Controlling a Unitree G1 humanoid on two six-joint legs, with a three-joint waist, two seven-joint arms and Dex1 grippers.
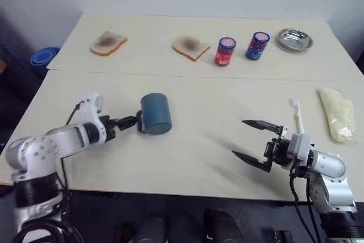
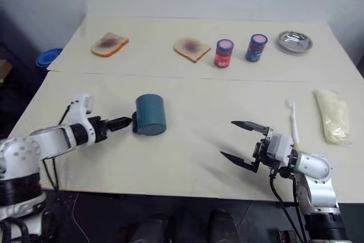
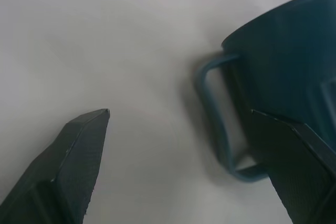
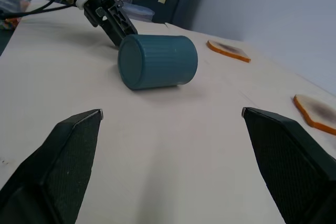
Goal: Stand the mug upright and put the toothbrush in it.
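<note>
1. Nearest the camera, the right gripper [image 1: 254, 145] hovers above the table [image 1: 187, 157] with its two black fingers spread wide and nothing between them. It points toward the robot's left, across the table.
2. Just beyond the right gripper's wrist, on its outer side, lies the toothbrush [image 1: 297, 115]. It lies flat; its long axis runs away from the robot, with the white bristled head at the far end. It lies apart from the fingers, untouched.
3. Left gripper [image 1: 130, 122]: fingers wide open, holding nothing. In the left wrist view one finger [image 3: 73, 161] stands clear over bare table, and the other finger [image 3: 299, 166] overlaps the mug's body; contact there cannot be confirmed.
4. Immediately ahead of the left fingertips lies the mug [image 1: 155, 113], teal-blue, on its side. Its long axis is level with the table. In the right wrist view the closed base faces the right gripper and the ribbed wall is on top. The loop handle [image 3: 220, 119] sits on the side toward the left gripper, between its two fingers.
5. Mug and right gripper are well apart, with open table between them.
6. Beyond the right gripper, further out than the toothbrush, lies a white wrapped bundle [image 1: 338, 114].
7. On the far part of the table: two bread slices [image 1: 108, 43] [image 1: 191, 47], a red jar [image 1: 225, 51], a blue jar [image 1: 257, 45] and a metal dish [image 1: 296, 40].
</note>
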